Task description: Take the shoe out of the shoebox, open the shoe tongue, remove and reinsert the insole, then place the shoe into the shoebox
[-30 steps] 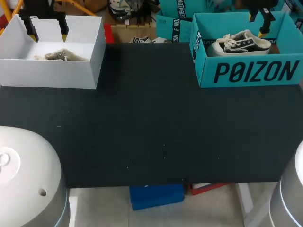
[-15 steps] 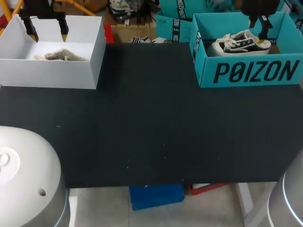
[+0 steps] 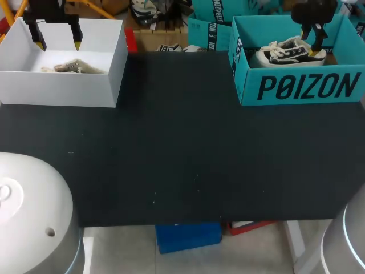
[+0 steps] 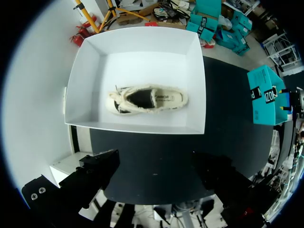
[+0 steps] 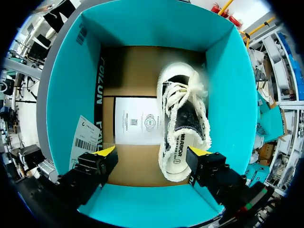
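inside the shoebox, the shoe lies lengthwise, heel nearest right fingers.

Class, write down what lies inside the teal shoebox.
Inside the teal cardboard shoebox: a black canvas shoe with white laces, lying beside a white printed sheet. Whatever is beneath the shoe and the sheet is hidden.
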Tool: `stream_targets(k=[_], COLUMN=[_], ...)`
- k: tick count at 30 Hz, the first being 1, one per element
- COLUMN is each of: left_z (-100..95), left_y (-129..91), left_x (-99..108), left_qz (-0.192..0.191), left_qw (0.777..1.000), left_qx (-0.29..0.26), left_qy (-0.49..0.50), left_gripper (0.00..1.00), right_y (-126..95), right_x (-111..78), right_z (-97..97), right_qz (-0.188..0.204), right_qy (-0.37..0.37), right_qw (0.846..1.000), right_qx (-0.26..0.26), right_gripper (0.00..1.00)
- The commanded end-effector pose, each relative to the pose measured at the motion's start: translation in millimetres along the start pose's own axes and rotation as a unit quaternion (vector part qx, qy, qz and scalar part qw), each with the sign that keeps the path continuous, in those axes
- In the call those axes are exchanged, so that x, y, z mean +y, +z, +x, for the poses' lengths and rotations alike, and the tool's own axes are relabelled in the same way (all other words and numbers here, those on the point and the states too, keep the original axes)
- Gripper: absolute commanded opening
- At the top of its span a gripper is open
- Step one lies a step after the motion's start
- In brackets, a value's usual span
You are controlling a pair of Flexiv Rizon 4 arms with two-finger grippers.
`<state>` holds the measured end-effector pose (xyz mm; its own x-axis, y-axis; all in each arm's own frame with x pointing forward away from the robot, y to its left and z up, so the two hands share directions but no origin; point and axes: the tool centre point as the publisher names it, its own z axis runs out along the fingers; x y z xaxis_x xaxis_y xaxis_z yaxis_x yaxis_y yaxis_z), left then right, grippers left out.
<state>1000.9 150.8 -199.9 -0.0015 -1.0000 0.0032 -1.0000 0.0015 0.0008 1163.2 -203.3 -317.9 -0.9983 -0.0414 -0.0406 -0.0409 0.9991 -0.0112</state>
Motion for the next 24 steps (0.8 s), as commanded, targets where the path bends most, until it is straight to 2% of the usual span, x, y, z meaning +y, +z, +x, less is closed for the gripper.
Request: stream_targets(k=[1,4,17,24], left_z=[0.5,0.5,0.5,0.5], left_y=[0,0,0,0], left_x=[0,0,0,0], left_qz=[-0.001,-0.001,-0.001,-0.001], left_qw=[1.000,1.000,1.000,1.000], left_qx=[-0.001,-0.001,-0.001,-0.001], left_qy=[0.000,0.000,0.000,0.000], left_gripper=[1.00,1.00,1.00,1.00], right_y=[14,20,46,58], right_x=[-0.9,0.3,12.8,12.1], right_z=[-14.1,-17.8,-32.7,-35.3], right_qz=[-0.003,-0.005,-0.018,-0.021], right_qy=[0.002,0.003,-0.009,-0.013], right_qw=[1.000,1.000,1.000,0.999], right_qx=[0.012,0.015,0.024,0.029], right_gripper=[0.53,0.49,0.49,0.46])
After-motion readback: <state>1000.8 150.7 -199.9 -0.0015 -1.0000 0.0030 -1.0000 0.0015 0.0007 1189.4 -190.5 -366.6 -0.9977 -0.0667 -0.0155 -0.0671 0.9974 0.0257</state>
